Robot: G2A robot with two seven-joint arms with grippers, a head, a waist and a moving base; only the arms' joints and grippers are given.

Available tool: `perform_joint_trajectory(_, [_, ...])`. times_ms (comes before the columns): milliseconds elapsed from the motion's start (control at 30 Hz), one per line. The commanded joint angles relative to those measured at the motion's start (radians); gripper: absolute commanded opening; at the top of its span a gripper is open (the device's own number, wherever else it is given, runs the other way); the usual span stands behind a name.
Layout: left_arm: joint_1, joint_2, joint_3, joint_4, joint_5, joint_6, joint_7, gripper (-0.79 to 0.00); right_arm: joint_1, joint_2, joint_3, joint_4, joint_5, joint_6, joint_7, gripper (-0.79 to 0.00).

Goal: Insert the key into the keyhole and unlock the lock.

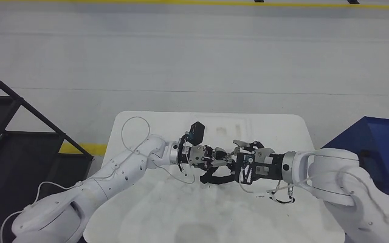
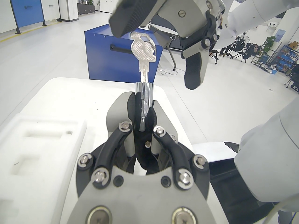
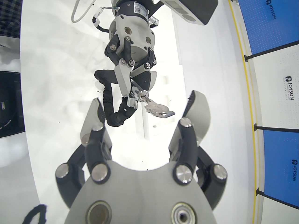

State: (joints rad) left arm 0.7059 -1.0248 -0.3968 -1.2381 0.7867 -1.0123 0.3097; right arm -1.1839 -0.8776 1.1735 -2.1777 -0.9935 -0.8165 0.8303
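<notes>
We grip the lock (image 2: 145, 94) in our left end effector (image 2: 143, 104) above the tabletop (image 2: 70, 92), the key (image 2: 143, 50) seated, its shaft pointing straight into our open right end effector (image 2: 163, 47), whose pads flank the bow.

Item, one work surface: white rounded-corner table (image 1: 273, 127), with a pale white foam tray (image 1: 234, 129) near its far edge.

Item, two white arms. One enters from the lower left and ends in the left gripper (image 1: 213, 159), with a black camera box (image 1: 196, 130) at its wrist. The other enters from the right and ends in the right gripper (image 1: 234, 159). The grippers face each other tip to tip above the table's middle.

Item: black sheathed cable lock (image 1: 213, 176), its loop hanging just below the meeting point.

Surroundings: blue bin (image 1: 371, 140) beyond the table's right side; black metal rack (image 1: 30, 176) beyond its left; yellow floor line (image 1: 182, 2) along the far floor.
</notes>
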Motion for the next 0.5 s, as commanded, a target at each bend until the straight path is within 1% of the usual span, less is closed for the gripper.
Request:
perform_joint_trajectory(0, [-0.002, 0.001, 0.004, 0.0, -0.002, 0.0, -0.001, -0.785, 0.0, 0.001, -0.001, -0.001, -0.007, -0.001, -0.002, -0.533])
perform_joint_trajectory(67, [-0.004, 0.002, 0.008, 0.001, -0.006, 0.0, -0.001, -0.785, 0.0, 0.001, -0.002, -0.002, -0.014, -0.001, -0.006, -0.566])
perform_joint_trajectory(133, [-0.007, 0.003, 0.011, 0.0, -0.009, 0.0, -0.002, -0.785, -0.001, 0.002, -0.003, -0.002, -0.02, 0.001, -0.009, -0.665])
perform_joint_trajectory(167, [-0.008, 0.003, 0.013, 0.0, -0.01, 0.0, -0.002, -0.785, -0.002, 0.003, -0.004, -0.002, -0.024, 0.004, -0.008, -0.748])
perform_joint_trajectory(200, [-0.009, 0.003, 0.014, 0.0, -0.011, 0.0, -0.001, -0.785, -0.002, 0.003, -0.004, -0.003, -0.026, 0.008, -0.009, -0.785])
perform_joint_trajectory(367, [-0.014, 0.005, 0.023, -0.002, -0.016, 0.0, -0.001, -0.785, -0.004, 0.004, -0.007, -0.004, -0.028, 0.016, -0.01, -0.785])
perform_joint_trajectory(467, [-0.017, 0.006, 0.029, -0.004, -0.018, 0.0, -0.001, -0.785, -0.004, 0.004, -0.004, 0.0, 0.002, 0.025, -0.026, -0.785])
